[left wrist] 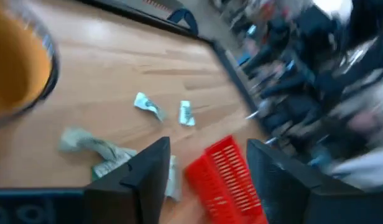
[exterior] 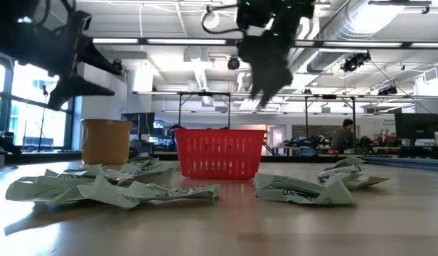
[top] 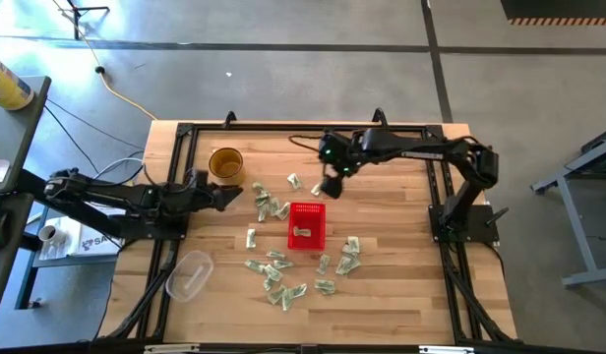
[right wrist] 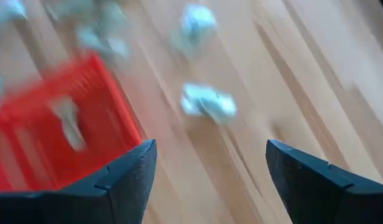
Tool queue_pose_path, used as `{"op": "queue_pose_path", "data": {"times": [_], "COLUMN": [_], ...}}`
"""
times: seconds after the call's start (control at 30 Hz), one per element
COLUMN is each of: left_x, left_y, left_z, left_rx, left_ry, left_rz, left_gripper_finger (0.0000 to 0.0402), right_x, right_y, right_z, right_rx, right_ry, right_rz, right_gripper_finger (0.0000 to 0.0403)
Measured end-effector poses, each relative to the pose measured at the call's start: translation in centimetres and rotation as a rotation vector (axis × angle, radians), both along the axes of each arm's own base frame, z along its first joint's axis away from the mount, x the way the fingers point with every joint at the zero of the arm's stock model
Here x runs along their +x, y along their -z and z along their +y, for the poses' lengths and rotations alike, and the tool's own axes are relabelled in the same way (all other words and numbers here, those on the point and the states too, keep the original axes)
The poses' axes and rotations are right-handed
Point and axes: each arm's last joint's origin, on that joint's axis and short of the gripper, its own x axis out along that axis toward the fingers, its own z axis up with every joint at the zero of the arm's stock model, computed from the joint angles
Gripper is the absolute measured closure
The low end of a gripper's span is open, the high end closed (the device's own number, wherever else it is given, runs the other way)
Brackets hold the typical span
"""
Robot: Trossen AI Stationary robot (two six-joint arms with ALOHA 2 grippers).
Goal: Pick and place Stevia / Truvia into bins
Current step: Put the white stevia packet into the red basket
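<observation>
From above, I see the small rectangular red plastic basket with meshed sides (top: pixel 306 225) near the middle of my wooden table (top: pixel 401 295), with one pale sachet (top: pixel 302 232) lying inside it. The pale green and white paper sachets (top: pixel 273 265) lie scattered around the basket on the wood: a cluster on the near side, a few by its left, two between it and the far edge, some by its right. My left gripper (top: pixel 234 193) hangs left of the basket, just beside the round amber cup (top: pixel 225 162). My right gripper (top: pixel 332 185) hovers just beyond the basket's far right corner. A clear plastic tub (top: pixel 188 274) sits at the near left.

From table height, the basket (exterior: pixel 220 152) stands mid-table with crumpled sachets (exterior: pixel 112 188) in front, the amber cup (exterior: pixel 105 141) off to one side, and my right gripper (exterior: pixel 265 75) above the basket, carrying nothing.

Through my left wrist, my fingers (left wrist: pixel 145 180) stand parted and empty; between them shows the basket (left wrist: pixel 227 179), sachets (left wrist: pixel 148 106) beyond on the wood, the cup (left wrist: pixel 17 62) at the edge.

Through my right wrist, my fingers (right wrist: pixel 126 177) are spread wide with nothing in them, over the basket (right wrist: pixel 61 124) and two loose sachets (right wrist: pixel 207 102) beside it.
</observation>
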Motion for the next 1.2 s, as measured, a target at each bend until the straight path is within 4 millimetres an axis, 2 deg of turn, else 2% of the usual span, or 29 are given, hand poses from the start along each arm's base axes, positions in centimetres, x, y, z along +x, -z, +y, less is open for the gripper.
{"op": "queue_pose_path", "data": {"times": [0.1, 0.17, 0.3, 0.4, 0.57, 0.67, 0.97, 1.2], "left_x": [1.5, 2.5, 4.3, 5.4, 5.7, 5.6, 5.6, 4.8], "left_y": [-1.8, -2.5, -2.5, -2.0, -1.9, -2.0, -2.0, -2.2], "left_z": [-0.3, -0.5, -0.8, -1.1, -1.1, -1.1, -1.1, 0.1], "left_rx": [0.138, 0.193, 0.215, 0.188, 0.149, 0.153, 0.158, 0.139], "left_ry": [0.088, 0.134, 0.183, 0.206, 0.194, 0.194, 0.192, 0.213], "left_rz": [0.138, 0.224, 0.354, 0.399, 0.4, 0.398, 0.398, 0.426], "left_gripper_finger": [0.0196, 0.0213, 0.0237, 0.0247, 0.0254, 0.0257, 0.0255, 0.0259], "right_x": [-2.4, -3.5, -5.7, -6.6, -6.5, -6.1, -5.4, -4.5], "right_y": [0.8, 1.6, 3.8, 6.0, 9.2, 10.2, 10.8, 11.9], "right_z": [1.0, 2.2, 5.1, 7.2, 10.5, 11.8, 12.2, 13.1], "right_rx": [0.016, 0.018, 0.051, 0.129, 0.29, 0.353, 0.487, 0.603], "right_ry": [-0.116, -0.187, -0.248, -0.211, -0.111, -0.001, 0.471, 0.526], "right_rz": [0.148, 0.181, 0.188, 0.157, 0.081, 0.067, 0.089, 0.111], "right_gripper_finger": [0.011, 0.011, 0.011, 0.011, 0.0109, 0.011, 0.011, 0.0139]}}
